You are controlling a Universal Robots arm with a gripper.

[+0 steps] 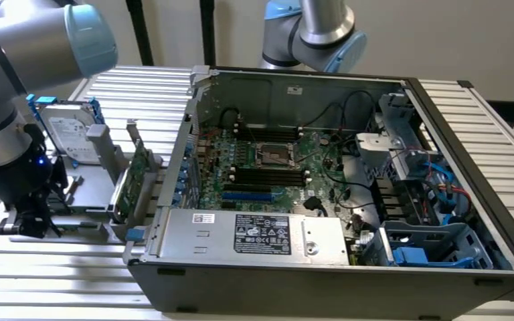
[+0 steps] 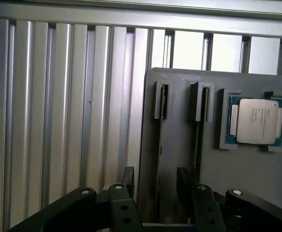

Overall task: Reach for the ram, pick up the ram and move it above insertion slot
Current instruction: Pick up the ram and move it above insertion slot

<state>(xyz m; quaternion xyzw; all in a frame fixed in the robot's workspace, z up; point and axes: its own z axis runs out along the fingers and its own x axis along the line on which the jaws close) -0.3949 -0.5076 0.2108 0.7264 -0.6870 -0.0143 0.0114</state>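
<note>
Gripper [image 2: 155, 173] sits low over the grey holder [image 2: 237, 179], fingers [image 2: 127, 176] spread wide, nothing pinched. Right between them runs a narrow slot, and the thin dark edge in it looks like the ram [image 2: 158, 150], standing edge-on, neither finger touching it. Just beyond one finger a second slot runs parallel. Farther out on the same holder, a processor chip [image 2: 257, 121] lies flat in its recess. The slatted metal table [image 2: 58, 121] spreads beneath. Past the gripper, the hard drive [image 1: 65, 137] and expansion card [image 1: 132, 177] stand upright, then the open computer case [image 1: 328, 167] well apart, toward the exterior view's right.
</note>
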